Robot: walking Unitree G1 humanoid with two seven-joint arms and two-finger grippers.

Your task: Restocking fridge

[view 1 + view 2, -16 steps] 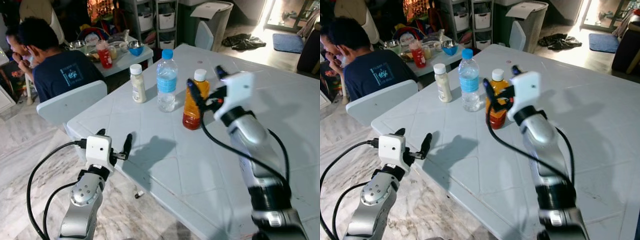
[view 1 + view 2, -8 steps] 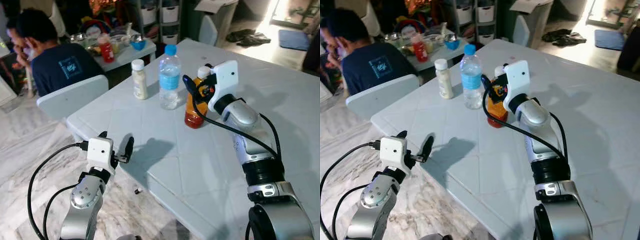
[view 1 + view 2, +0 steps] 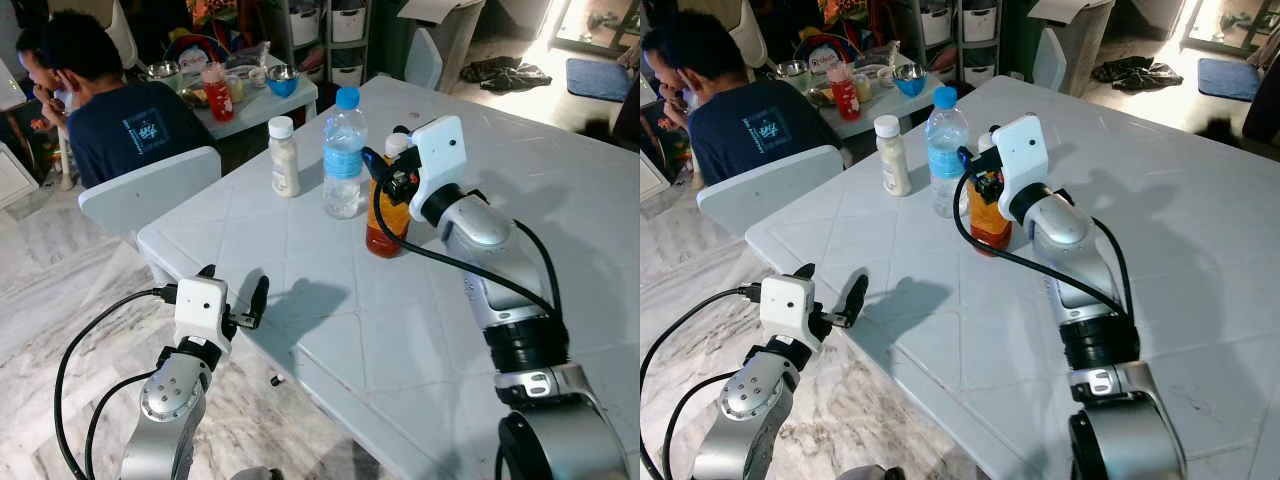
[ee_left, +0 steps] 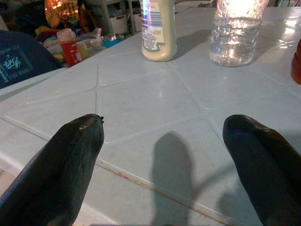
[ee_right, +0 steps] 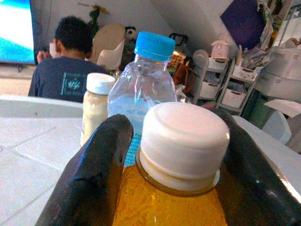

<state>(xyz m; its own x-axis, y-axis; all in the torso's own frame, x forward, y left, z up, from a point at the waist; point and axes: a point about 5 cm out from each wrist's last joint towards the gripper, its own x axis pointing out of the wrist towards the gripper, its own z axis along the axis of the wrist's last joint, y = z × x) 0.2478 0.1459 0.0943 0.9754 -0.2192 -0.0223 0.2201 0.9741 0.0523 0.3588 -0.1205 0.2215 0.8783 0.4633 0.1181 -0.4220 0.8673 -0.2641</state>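
Right wrist view has the right gripper (image 5: 181, 155) straddling the orange drink bottle (image 5: 176, 188), fingers (image 5: 94, 174) either side, whether gripping I cannot tell. Nothing's lifted; the water bottle (image 3: 343, 155) and white bottle (image 3: 283, 157) wait on the table (image 3: 420, 330). Left gripper (image 4: 162, 155) hovers wide open, holding nothing.

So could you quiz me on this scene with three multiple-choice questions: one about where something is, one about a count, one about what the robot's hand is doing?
1. Where does the water bottle stand?
A. Between the cream bottle and the orange bottle
B. On the floor
C. On the chair

2. How many bottles stand together on the white table?
A. One
B. Three
C. Five

3. What is the right gripper doing?
A. Hanging at the robot's side
B. Holding the blue cap
C. Straddling the orange bottle's neck

Answers: 1 A, it is the middle of the row. 2 B, three bottles stand together. 3 C, the wrist view shows a finger on each side below the white cap.
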